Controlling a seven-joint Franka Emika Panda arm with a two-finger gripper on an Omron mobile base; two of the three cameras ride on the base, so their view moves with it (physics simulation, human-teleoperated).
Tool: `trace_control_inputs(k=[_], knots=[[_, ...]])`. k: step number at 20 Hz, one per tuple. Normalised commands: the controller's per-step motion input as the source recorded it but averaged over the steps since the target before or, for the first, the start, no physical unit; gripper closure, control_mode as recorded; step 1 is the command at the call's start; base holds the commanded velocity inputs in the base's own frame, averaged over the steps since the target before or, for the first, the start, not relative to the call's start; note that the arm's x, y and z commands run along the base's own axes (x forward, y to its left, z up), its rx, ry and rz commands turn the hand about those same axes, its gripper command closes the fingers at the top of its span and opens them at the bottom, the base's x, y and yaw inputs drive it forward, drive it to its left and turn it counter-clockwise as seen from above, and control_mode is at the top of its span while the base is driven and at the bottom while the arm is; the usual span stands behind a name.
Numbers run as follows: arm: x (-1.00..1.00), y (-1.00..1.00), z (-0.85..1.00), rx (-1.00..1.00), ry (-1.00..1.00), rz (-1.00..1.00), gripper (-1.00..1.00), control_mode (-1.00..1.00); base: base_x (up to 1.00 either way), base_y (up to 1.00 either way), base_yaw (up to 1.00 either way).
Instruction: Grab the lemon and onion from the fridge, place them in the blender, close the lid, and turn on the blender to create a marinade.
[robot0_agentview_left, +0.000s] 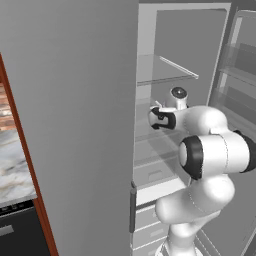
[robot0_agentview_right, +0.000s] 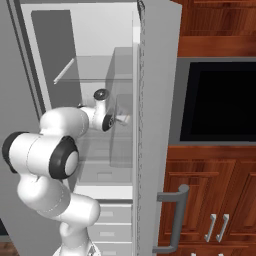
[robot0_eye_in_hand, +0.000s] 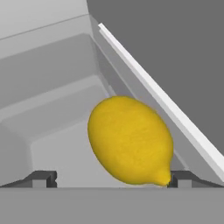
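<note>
A yellow lemon (robot0_eye_in_hand: 129, 140) lies on a pale shelf inside the fridge (robot0_agentview_left: 75, 125), close in front of the hand camera. My gripper (robot0_eye_in_hand: 113, 179) is open, one fingertip (robot0_eye_in_hand: 43, 178) on each side of the lemon. The right fingertip (robot0_eye_in_hand: 181, 178) is right at the lemon's tip, while a gap remains on the left. In the base views my arm reaches into the fridge at mid-height, with the hand (robot0_agentview_left: 161, 118) (robot0_agentview_right: 111, 120) near the inner wall. The onion, the blender and the lid are out of view.
A glass shelf (robot0_agentview_left: 167, 70) hangs above my hand, with drawers (robot0_agentview_left: 150, 220) below it. Door shelves (robot0_agentview_left: 240, 65) stand to the right of the arm. A dark built-in oven (robot0_agentview_right: 220, 100) and wooden cabinets (robot0_agentview_right: 215, 200) flank the fridge. A marble counter (robot0_agentview_left: 12, 165) lies to the left.
</note>
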Motion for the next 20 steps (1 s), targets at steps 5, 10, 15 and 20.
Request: trace_control_inputs(k=[5,10,15,20], knots=[[0.22,-0.02,0.00,0.00,0.00,0.00,-1.00,-1.00,0.00,0.00,0.00],[0.19,-0.02,0.00,0.00,0.00,0.00,-1.00,-1.00,0.00,0.00,0.00],[0.10,-0.08,-0.04,0.00,0.00,-0.01,-1.00,-1.00,0.00,0.00,0.00],[0.08,-0.01,-0.08,0.00,0.00,-0.01,-1.00,-1.00,0.00,0.00,0.00]])
